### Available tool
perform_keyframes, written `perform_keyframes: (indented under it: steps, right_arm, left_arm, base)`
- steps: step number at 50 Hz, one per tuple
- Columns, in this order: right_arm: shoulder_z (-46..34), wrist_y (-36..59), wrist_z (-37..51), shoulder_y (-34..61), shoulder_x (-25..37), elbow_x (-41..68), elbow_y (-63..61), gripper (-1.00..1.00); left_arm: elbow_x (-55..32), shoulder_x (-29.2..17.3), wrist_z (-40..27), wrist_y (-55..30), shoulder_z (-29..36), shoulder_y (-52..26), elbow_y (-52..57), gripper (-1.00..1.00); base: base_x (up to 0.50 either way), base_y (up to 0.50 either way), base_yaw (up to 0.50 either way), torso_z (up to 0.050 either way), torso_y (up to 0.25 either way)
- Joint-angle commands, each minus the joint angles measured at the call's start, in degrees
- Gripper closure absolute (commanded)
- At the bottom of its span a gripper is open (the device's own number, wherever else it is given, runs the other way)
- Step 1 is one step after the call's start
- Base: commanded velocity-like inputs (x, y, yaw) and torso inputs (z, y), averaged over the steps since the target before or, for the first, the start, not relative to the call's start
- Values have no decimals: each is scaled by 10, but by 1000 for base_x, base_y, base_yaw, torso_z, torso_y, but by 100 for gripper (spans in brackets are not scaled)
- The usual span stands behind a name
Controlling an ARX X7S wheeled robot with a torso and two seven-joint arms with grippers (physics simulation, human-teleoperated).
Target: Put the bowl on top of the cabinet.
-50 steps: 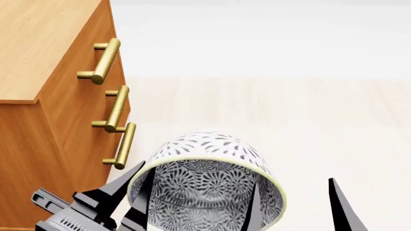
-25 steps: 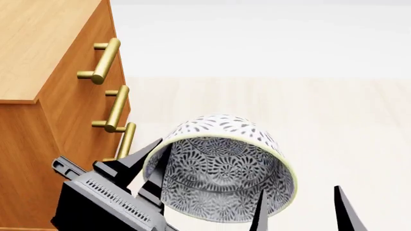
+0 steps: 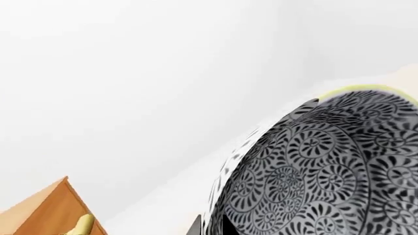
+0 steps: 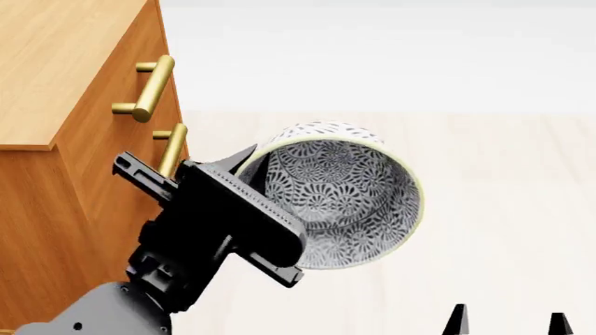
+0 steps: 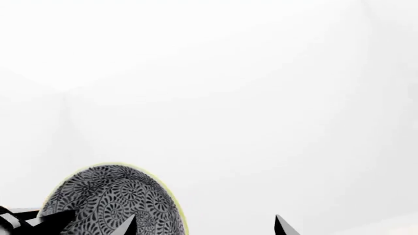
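The cabinet [image 4: 65, 105] is the largest thing in view, a boxy orange-brown wooden piece with a lighter, smooth wood top and round brass bar handles [image 4: 149, 87] standing off its front on short posts; its flat top looks like a stable landing place. Beyond it lies a pale plank floor [image 4: 484, 181] with faint grain. The left gripper [image 4: 244, 171] comes next, a black, hard-edged block with ribbed sides and pointed fingers, its jaws clamped over the near wall of the bowl [image 4: 340, 199], one finger outside the rim and the other apparently inside. The bowl hangs in the air just in front of the cabinet's handles, tipped well over so its mouth faces the head camera, lower than the cabinet top. It is deep and round, white with a dense black-grey floral pattern inside and out and a thin yellowish rim, seen close in the left wrist view [image 3: 326, 166]. It is probably a glazed ceramic: stiff, fairly heavy for its size, slick and breakable, so a pinch on the rim wall is the natural hold, though it may pivot there. The right gripper [image 4: 507, 322] shows only two dark fingertips standing apart and holding nothing.
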Motion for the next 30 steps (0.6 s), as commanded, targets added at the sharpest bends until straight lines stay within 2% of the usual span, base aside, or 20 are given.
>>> perform_keyframes:
  steps: [1,11,30]
  right_arm:
    - [12,-43,-25,-14,2,60,18,-100]
    - [8,-36,-30,-5,-2,58,26,-100]
    - [9,-37,-36,-5,-7,58,27,-100]
  left_arm:
    - [28,37,7,-62,34,-106,-65,100]
    - [71,49,0,-140,111,-185,-74,100]
    - [32,90,-2,-246,120,-300,-81,100]
  base:
    - [0,0,0,0,0]
    - [0,0,0,1,0]
    - [0,0,0,0,1]
